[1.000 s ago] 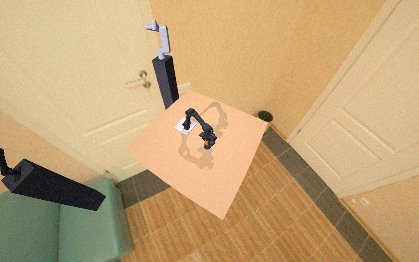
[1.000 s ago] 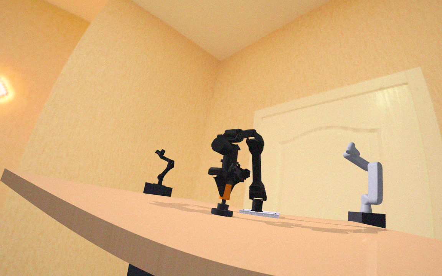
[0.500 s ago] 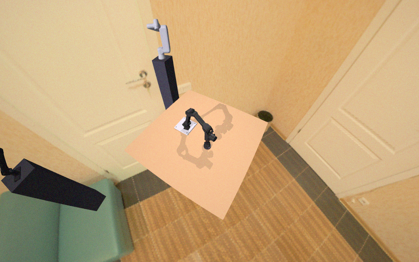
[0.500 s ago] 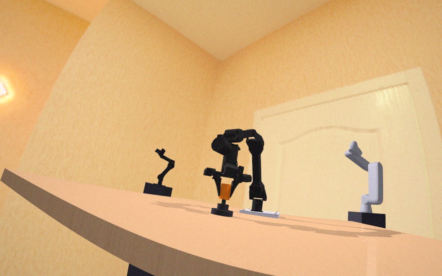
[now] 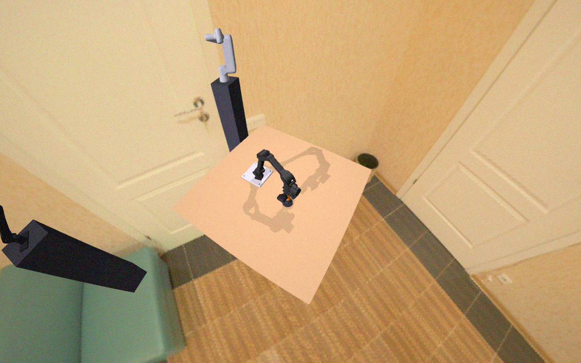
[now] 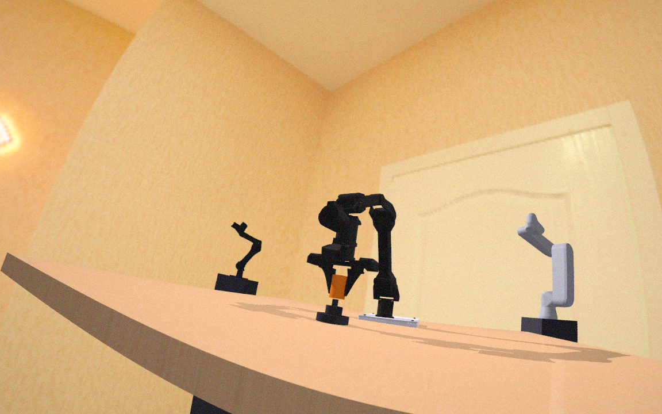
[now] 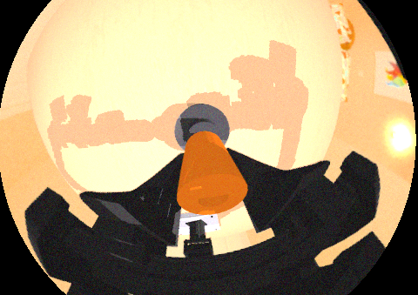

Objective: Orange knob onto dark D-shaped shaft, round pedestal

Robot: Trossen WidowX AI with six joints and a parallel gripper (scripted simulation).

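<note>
The orange knob (image 5: 288, 198) (image 6: 338, 286) (image 7: 212, 173) is between the fingers of my gripper (image 6: 338, 291) (image 7: 205, 154), which is shut on it. The knob stands nearly upright over the dark shaft (image 6: 334, 303), its lower end at the shaft's top. Most of the shaft shows below the knob in the exterior view. Whether the knob touches the shaft I cannot tell. The dark round pedestal (image 5: 287, 204) (image 6: 331, 318) (image 7: 220, 120) stands on the table under the knob, with a gap between them. The shaft's flat side and the knob's hole are hidden.
The arm's white base plate (image 5: 250, 174) (image 6: 400, 321) (image 7: 212, 219) is on the table (image 5: 301, 257) (image 6: 220, 340), behind the pedestal in the exterior view. A black arm (image 6: 243, 255) and a light grey arm (image 5: 229, 54) (image 6: 562, 275) stand on dark columns beyond the table.
</note>
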